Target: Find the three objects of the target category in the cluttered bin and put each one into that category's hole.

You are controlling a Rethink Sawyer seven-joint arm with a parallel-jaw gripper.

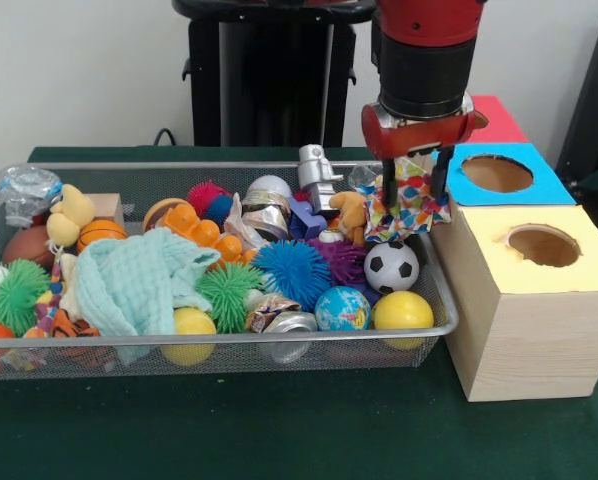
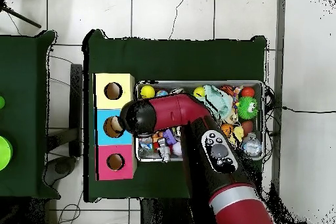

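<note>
The bin is a wide silver wire-mesh tray full of toys; it also shows in the overhead view. My gripper hangs over the bin's right end, next to the blue-topped box. It is open around a multicoloured patterned cloth, which lies on the clutter. Three boxes with round holes stand right of the bin: red-topped at the back, blue-topped in the middle, yellow-topped nearest. In the overhead view the arm's wrist covers the gripper and part of the blue box.
The bin holds a soccer ball, a globe ball, yellow balls, blue and green spiky balls, a pale green towel, a silver figure and a can. Green cloth covers the table.
</note>
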